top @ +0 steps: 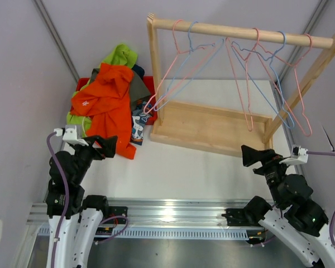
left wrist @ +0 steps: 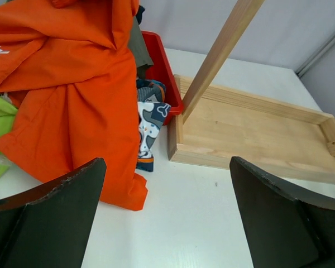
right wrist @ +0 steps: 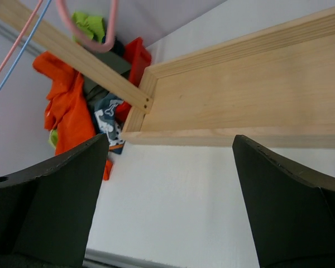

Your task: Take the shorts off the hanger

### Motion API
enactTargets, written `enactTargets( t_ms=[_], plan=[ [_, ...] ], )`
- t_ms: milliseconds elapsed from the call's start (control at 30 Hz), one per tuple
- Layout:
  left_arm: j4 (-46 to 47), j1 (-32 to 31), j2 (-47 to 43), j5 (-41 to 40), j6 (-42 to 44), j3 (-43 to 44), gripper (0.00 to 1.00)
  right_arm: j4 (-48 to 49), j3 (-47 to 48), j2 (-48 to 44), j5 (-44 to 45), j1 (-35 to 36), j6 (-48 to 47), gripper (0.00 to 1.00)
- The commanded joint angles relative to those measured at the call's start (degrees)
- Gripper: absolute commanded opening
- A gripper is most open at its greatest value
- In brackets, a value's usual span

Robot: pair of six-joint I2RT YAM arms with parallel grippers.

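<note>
The shorts lie in a heap at the back left: a bright orange pair on top, lime green behind, grey and dark navy beside it. A blue, orange and white print pair hangs toward the table. Several pink and blue wire hangers hang bare on the wooden rail. My left gripper is open just in front of the orange hem. My right gripper is open near the rack's front edge, holding nothing.
A red bin sits under the heap of clothes. The wooden rack's base tray fills the middle back of the table, with slanted posts at both ends. Grey walls close in on the left and right.
</note>
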Motion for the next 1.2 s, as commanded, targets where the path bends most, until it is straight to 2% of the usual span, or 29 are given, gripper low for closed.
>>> enactTargets(
  t_ms=[0,200,1167],
  plan=[
    [-0.6,-0.2,2.3,-1.1,2.1,1.4,0.99,-3.0,3.0,-0.5,9.5,0.4,-0.2,0.99],
    [-0.8,-0.2,4.6,-2.5,1.8,1.3,0.99,-0.2,0.3,-1.1,6.5,2.5,-0.5,0.99],
    [-1.3,-0.3,5.4,-2.5,1.9,1.3,0.99,0.0,-0.3,-0.9,6.2,4.1,-0.1,1.00]
  ],
)
